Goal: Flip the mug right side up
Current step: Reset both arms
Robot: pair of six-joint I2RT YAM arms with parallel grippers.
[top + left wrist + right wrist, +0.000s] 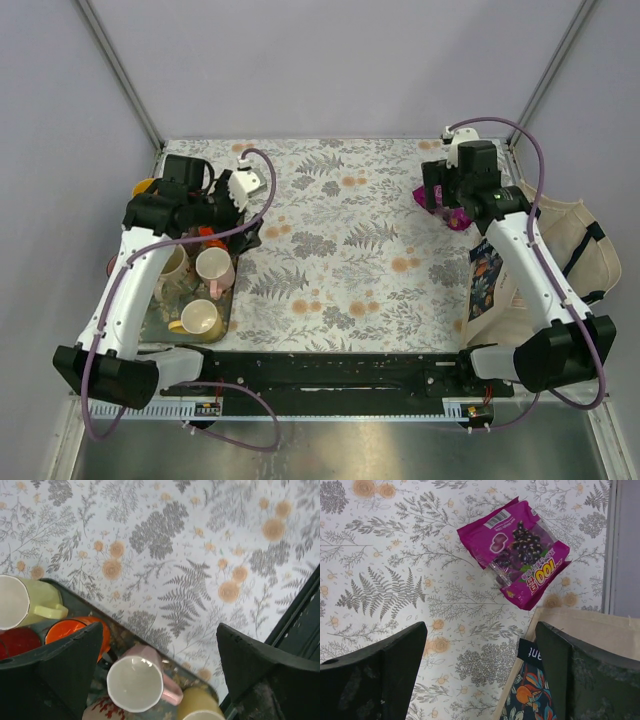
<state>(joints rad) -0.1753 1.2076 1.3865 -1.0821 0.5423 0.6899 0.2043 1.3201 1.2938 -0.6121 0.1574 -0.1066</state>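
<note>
A pink mug [137, 682] stands upright on the dark tray [125, 625], its white inside facing up and its handle to the right. The top view shows the pink mug [213, 268] at the tray's right side. My left gripper [160, 665] hangs above it, open wide, with nothing between its fingers and no contact with the mug. From above, the left gripper [248, 232] sits at the tray's right edge. My right gripper [482, 675] is open and holds nothing, over the table at the far right [437, 200].
The tray [155, 320] also holds a yellow mug [200, 707], a pale mug, an orange cup [75, 630] and a red one [17, 642]. A purple snack packet [517, 555] and a cloth tote bag [580, 630] lie at the right.
</note>
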